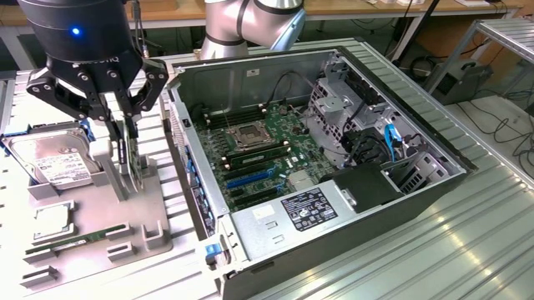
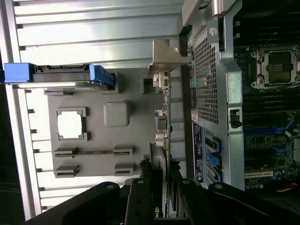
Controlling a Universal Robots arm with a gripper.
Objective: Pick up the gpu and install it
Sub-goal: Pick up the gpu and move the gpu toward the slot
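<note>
One claw [image 1: 125, 128] hangs over the grey fixture plate [image 1: 159, 215] at the exterior view's left, straddling the top edge of the gpu [image 1: 129, 165]. The card hangs on edge clear of its slot, just beside the hard drive [image 1: 50, 159]. The claw is clamped on the card. From the wrist view the gpu [image 2: 160, 126] appears edge-on as a thin strip running from the claw [image 2: 159, 190] to its silver bracket [image 2: 166, 58], so its fan cannot be seen. A processor [image 1: 52, 223] and memory stick [image 1: 71, 244] lie nearer on the plate. The open computer case [image 1: 401, 194] sits alongside on the ribbed bench [image 1: 434, 262], its motherboard [image 1: 259, 156] exposed.
</note>
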